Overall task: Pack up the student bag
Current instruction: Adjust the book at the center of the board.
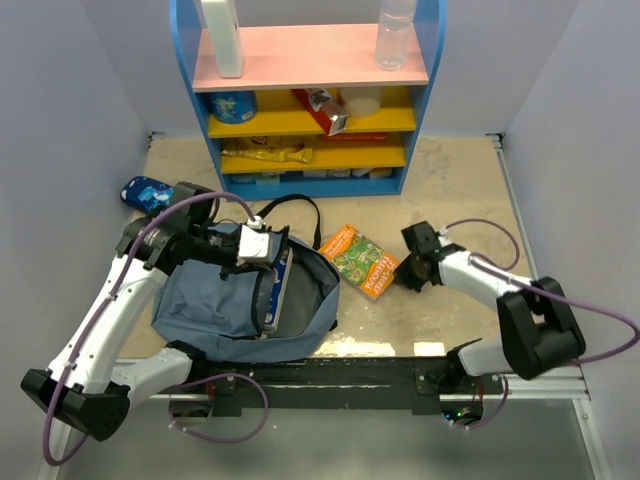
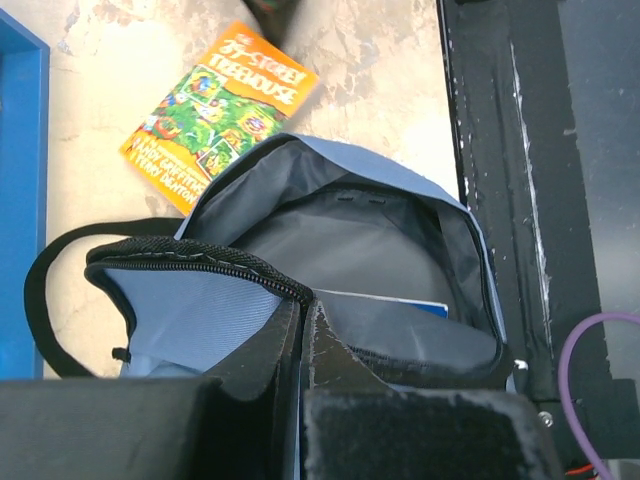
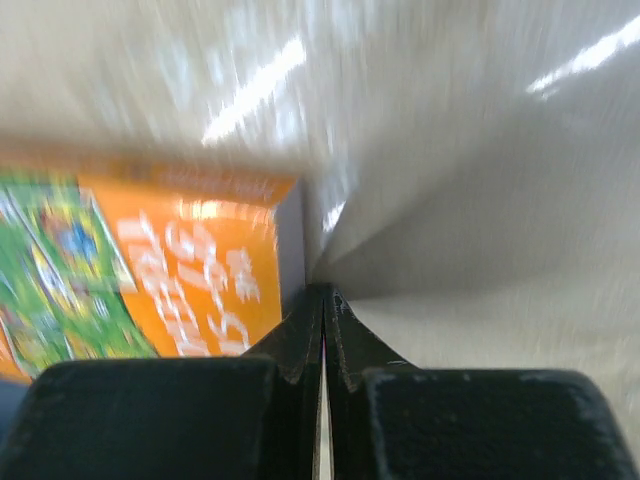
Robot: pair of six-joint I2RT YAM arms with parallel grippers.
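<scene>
Pale grey walls close in on three sides of a mottled beige bench (image 1: 450, 190). Against the back wall stands a blue shelf unit (image 1: 300, 58) with a pink top board and yellow boards below it.

The student bag (image 1: 205, 305) lies on the left half of the bench, just in front of the left arm. It is slate-blue, slumped flat, and unzipped so that its dark lining gapes toward the middle of the bench. Its black carry strap loops out toward the shelf unit. Inside the mouth a flat item with a blue edge (image 2: 385, 300) lies tucked against the lining.

Just to the right of the bag, apart from it, an orange and green picture book (image 1: 362, 262) lies flat on the bench. A bright-blue pouch (image 1: 148, 192) sits near the left wall, behind the bag.

On the pink board stand a white bottle (image 1: 222, 40) and a clear bottle (image 1: 395, 35). The yellow boards hold packets and tubs too small to name.

The left claw (image 1: 280, 250) sits over the bag's opening, fingers pressed together and pinching the zippered lip of the bag. The right claw (image 1: 408, 272) is low at the book's right edge, fingers pressed together with nothing between them. Its tips are just beside the book's corner, though the wrist view is too blurred to say whether they touch.
</scene>
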